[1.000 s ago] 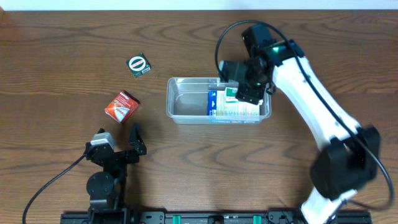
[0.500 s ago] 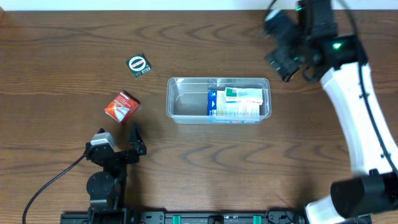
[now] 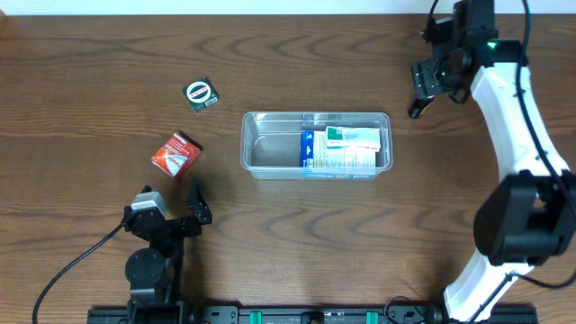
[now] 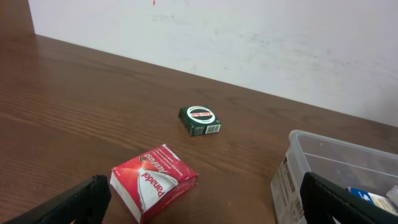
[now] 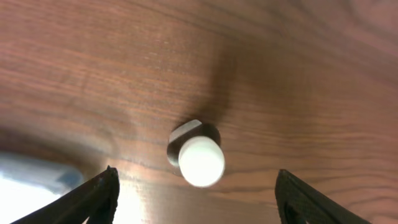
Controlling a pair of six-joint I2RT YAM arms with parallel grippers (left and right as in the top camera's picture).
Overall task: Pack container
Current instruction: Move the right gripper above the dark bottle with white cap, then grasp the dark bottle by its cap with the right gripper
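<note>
Okay, the surface is a dark brown wood-grain table (image 3: pixel 90 270). My left wrist view shows a plain white wall (image 4: pixel 249 37) behind its far edge.

Left gripper (image 3: pixel 171 200) is raised above the table at the near edge with its fingers (image 4: pixel 68 202) spread wide and nothing between them.

Just ahead of it, slightly to its left, lies a red packet (image 4: pixel 154 182). "Panadol" is printed in white on top and I can read it clearly. It is on the table and clear of the fingers.

Further ahead of that hand is a dark green packet (image 4: pixel 200 120) with a round white emblem crossed by a red band. The lettering is too small for me to read.

The container (image 3: pixel 270 117) is ahead and to the right of the left gripper, well apart from it, with its long side running left to right. The left half is bare. A small white and green box (image 3: pixel 340 149) lies on top of a white and blue one in the right half, and I can't read their print.

Right gripper (image 3: pixel 421 93) is up past the container's far right corner, so the tub is off to its left and not touching. My right wrist view shows its fingers (image 5: pixel 87 196) wide apart and holding nothing. Between them is a blurred white round thing (image 5: pixel 201 160) casting a shadow on the wood. I can't tell what it is.
</note>
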